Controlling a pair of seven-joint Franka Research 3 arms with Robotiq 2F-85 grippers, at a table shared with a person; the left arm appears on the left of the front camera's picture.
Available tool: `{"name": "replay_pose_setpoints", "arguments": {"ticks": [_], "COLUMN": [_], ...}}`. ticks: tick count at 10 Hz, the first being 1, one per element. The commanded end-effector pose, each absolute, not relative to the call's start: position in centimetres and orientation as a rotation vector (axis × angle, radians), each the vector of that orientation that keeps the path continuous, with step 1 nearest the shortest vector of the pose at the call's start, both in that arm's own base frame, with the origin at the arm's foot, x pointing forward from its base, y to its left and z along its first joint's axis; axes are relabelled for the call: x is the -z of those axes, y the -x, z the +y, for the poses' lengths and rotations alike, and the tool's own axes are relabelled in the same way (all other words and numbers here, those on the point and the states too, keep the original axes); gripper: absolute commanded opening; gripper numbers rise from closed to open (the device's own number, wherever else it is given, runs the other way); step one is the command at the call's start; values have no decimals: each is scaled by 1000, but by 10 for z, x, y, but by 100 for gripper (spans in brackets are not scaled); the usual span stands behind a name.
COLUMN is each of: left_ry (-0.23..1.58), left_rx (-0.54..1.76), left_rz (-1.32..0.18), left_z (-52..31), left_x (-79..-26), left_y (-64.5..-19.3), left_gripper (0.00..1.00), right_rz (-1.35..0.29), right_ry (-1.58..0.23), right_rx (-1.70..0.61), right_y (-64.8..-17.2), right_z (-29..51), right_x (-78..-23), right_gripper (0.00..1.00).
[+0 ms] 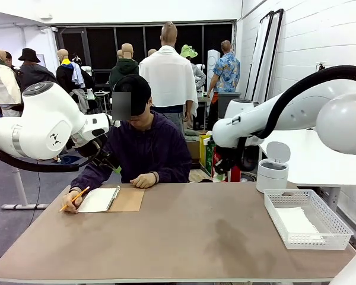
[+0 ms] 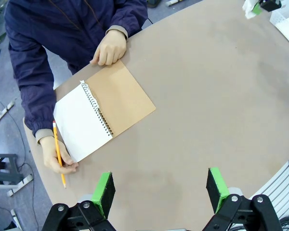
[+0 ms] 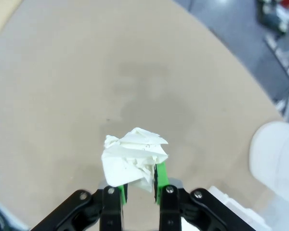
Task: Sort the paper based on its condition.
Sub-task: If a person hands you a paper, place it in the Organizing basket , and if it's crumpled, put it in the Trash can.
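A crumpled wad of paper [image 3: 134, 161] sits pinched between the right gripper's [image 3: 138, 185] green fingers [image 3: 160, 179], which stand narrow, closed on it, and it hangs above bare tabotop in the right wrist view, with a white lidded bin [image 3: 275, 161] off at about three o'clock of the wad. In the front view that bin [image 1: 273, 169] stands at the far right of the tabletop [image 1: 184, 237], and just in front of it, toward five o'clock, a white mesh basket [image 1: 307, 218] already holds what looks like a flat white sheet [image 1: 299, 222]. So one good sheet seems sorted, and the crumpled piece is in hand but not yet dropped; the bin is my guess for its destination, and its lid stands open, so that needs no dealing with. At the far left of the tabletop, around nine o'clock from its middle, the person's hand [image 2: 58, 159] holds a yellow pencil [image 2: 58, 153] at the edge of an open spiral notebook [image 2: 103, 113] with a brown cover, its white page uppermost; the other hand [image 2: 108, 47] rests at the notebook's top edge. More pages may come from there, so the sorting is probably not near its end. The left gripper [image 2: 160, 191] hovers above the tabletop near the notebook, its fingers [image 2: 104, 191] spread wide and holding nothing.
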State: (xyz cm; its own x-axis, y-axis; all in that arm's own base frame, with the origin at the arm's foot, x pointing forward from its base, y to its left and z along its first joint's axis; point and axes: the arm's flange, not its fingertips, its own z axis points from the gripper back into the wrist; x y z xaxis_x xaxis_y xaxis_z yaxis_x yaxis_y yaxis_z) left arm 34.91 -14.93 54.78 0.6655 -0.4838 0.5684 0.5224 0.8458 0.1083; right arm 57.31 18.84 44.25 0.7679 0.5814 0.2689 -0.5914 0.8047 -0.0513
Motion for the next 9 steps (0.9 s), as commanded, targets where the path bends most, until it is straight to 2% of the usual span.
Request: {"name": "replay_pose_setpoints", "arguments": {"ticks": [1, 2, 3, 7, 9], "left_ry": [68, 68, 68, 68, 68], "left_rx": [568, 568, 568, 568, 568], "left_rz": [-621, -621, -621, -621, -621], "left_z": [-149, -149, -149, -149, -149], "left_x": [-548, -548, -548, -548, -548], "left_y": [-350, -350, -350, -350, -350], "left_gripper": [100, 100, 100, 100, 100], "right_rz": [-346, -405, -300, -320, -418], "right_ry": [-21, -61, -34, -36, 80], "right_rx": [-563, -623, -592, -592, -319], "right_y": [-559, -546, -574, -568, -581], "right_z": [188, 195, 178, 180, 174], "right_x": [-440, -442, -445, -444, -449], "right_gripper": [28, 28, 28, 28, 28]}}
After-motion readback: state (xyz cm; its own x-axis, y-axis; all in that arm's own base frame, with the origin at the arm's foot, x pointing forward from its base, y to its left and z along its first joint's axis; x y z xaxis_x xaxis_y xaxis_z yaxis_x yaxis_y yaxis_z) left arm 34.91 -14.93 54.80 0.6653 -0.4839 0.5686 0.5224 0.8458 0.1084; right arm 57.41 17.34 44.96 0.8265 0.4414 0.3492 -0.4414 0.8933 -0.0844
